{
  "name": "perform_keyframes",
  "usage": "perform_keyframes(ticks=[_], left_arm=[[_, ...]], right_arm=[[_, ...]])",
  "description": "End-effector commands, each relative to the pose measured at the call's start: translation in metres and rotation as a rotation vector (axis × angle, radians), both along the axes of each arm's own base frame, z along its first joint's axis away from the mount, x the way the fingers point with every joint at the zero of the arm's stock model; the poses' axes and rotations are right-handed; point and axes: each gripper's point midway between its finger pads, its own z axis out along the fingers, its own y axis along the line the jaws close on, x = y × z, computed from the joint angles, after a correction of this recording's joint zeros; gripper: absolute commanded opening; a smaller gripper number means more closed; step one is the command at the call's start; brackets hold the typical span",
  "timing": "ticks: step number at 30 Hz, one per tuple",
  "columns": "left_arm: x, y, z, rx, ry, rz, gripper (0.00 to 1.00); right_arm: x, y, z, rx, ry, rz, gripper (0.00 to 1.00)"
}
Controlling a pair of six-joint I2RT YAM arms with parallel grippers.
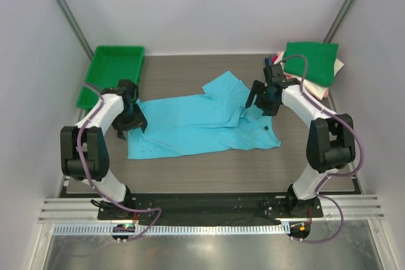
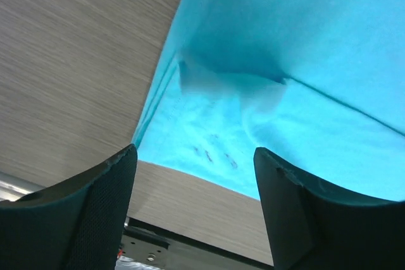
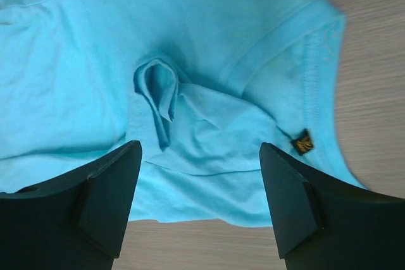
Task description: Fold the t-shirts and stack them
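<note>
Turquoise soft-cloth short-sleeved t-shirt [image 1: 196, 124] partly folded mid-table on wood-grain tabletop [image 1: 190, 67], rumpled, one part jutting toward rear. Left gripper [image 2: 195, 159] over shirt's left edge: fingers spread apart, nothing between. Right gripper [image 3: 199, 153] over shirt's right end near small black-gold label [image 3: 302, 142]: fingers spread, nothing held, bunched fold of cloth just ahead. Folded green shirt [image 1: 310, 61] tops stack, rear right corner. Rigid green plastic tray [image 1: 114, 67] rear left.

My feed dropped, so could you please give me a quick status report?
Left gripper open at left edge of the turquoise t-shirt; right gripper open over its right end. Shirt partly folded. Folded stack far right; nothing in the way.
</note>
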Motion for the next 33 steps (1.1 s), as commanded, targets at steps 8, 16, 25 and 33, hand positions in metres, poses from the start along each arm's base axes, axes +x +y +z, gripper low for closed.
perform_keyframes(ticks=[8, 16, 25, 33], left_arm=[[-0.028, -0.008, 0.053, -0.127, -0.416, 0.233, 0.75], [-0.066, -0.008, 0.014, -0.184, -0.411, 0.420, 0.68], [-0.080, 0.008, -0.016, -0.111, -0.408, 0.501, 0.71], [-0.068, 0.012, -0.043, -0.098, -0.410, 0.532, 0.69]], right_arm=[[-0.067, -0.044, 0.044, 0.027, -0.220, -0.149, 0.80], [-0.124, -0.033, -0.015, 0.243, -0.074, -0.190, 0.78], [-0.116, -0.060, -0.042, 0.208, -0.047, -0.277, 0.74], [-0.106, -0.071, -0.054, 0.176, -0.042, -0.274, 0.61]])
